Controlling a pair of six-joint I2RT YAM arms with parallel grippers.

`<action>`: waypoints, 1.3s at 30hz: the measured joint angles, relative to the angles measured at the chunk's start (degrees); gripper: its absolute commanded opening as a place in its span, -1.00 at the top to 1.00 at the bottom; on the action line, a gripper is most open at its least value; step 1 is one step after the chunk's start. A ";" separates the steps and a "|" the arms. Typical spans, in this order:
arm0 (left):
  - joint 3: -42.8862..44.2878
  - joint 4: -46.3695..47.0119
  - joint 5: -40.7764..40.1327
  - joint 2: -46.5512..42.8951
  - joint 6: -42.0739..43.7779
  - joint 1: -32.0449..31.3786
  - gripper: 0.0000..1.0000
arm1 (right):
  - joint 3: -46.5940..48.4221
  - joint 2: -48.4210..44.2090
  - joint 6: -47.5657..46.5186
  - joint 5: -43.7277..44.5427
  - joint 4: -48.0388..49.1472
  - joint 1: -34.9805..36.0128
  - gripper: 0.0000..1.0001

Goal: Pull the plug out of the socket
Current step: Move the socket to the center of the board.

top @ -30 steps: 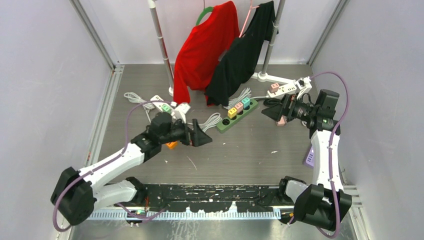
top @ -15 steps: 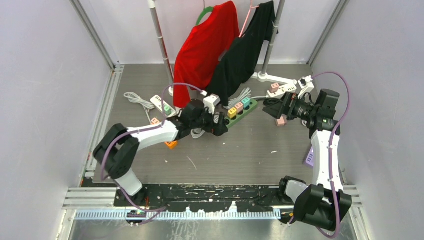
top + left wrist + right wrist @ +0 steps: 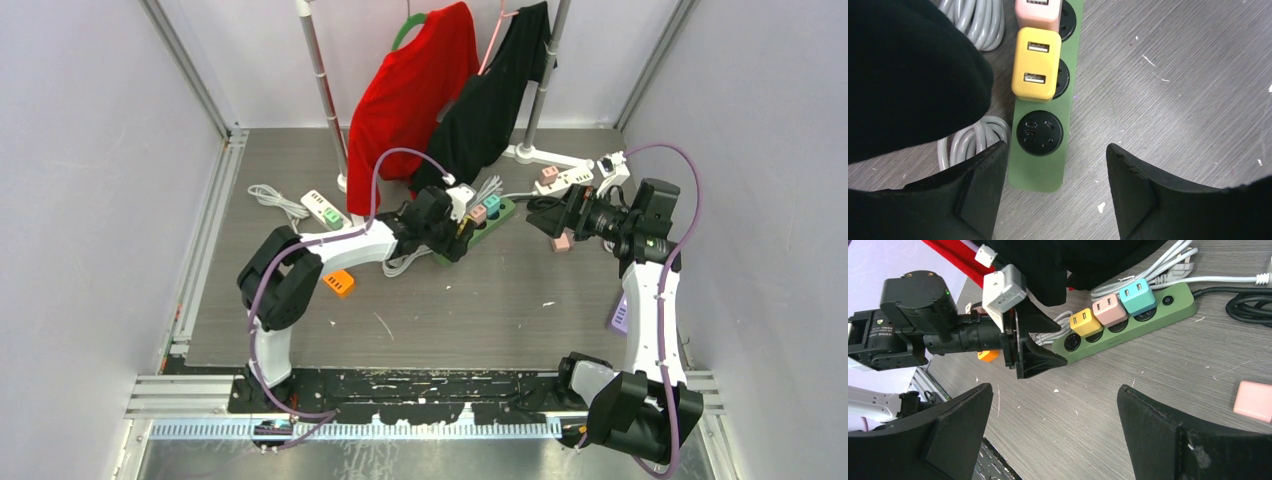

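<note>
A green power strip (image 3: 497, 217) lies on the grey table with a yellow plug (image 3: 464, 224), a pink plug (image 3: 478, 212) and a teal plug (image 3: 492, 203) in its sockets. My left gripper (image 3: 458, 240) is open and hovers over the strip's near end. In the left wrist view its fingers straddle the strip's end (image 3: 1038, 172), the empty black socket (image 3: 1039, 132) is between them, and the yellow plug (image 3: 1035, 65) is just beyond. My right gripper (image 3: 545, 218) is open and empty, to the right of the strip. It faces the strip (image 3: 1168, 315) and the left gripper (image 3: 1040, 360).
A red shirt (image 3: 410, 95) and a black shirt (image 3: 485, 110) hang on a rack behind the strip. White power strips lie at the left (image 3: 325, 208) and back right (image 3: 570, 177). A loose pink plug (image 3: 562, 242), an orange block (image 3: 339, 284) and coiled grey cable (image 3: 968, 145) lie nearby.
My left arm has swung right and away from its base, from near the orange block to over the green strip's near end. The right arm has barely moved.
</note>
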 measured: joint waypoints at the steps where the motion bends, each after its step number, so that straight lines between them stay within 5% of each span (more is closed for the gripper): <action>1: 0.52 -0.74 -0.09 0.61 0.46 -0.04 -0.37 | 0.00 0.00 -0.02 0.02 0.00 0.00 -1.00; 21: 11.02 -8.92 -1.09 11.04 6.21 -0.15 -0.31 | 0.00 0.00 -0.07 0.00 0.00 0.00 -1.00; 25: 11.10 -9.01 -1.07 11.26 6.58 -0.15 -0.15 | 0.00 0.00 -0.07 0.00 0.00 0.00 -1.00; 31: 11.10 -9.25 -0.37 11.32 7.63 -0.15 0.80 | 0.00 0.00 -0.07 0.00 0.00 0.00 -1.00; 39: 4.31 -7.67 -0.96 6.67 8.46 -1.84 0.97 | 0.00 0.00 -0.81 0.00 -0.09 0.00 -1.00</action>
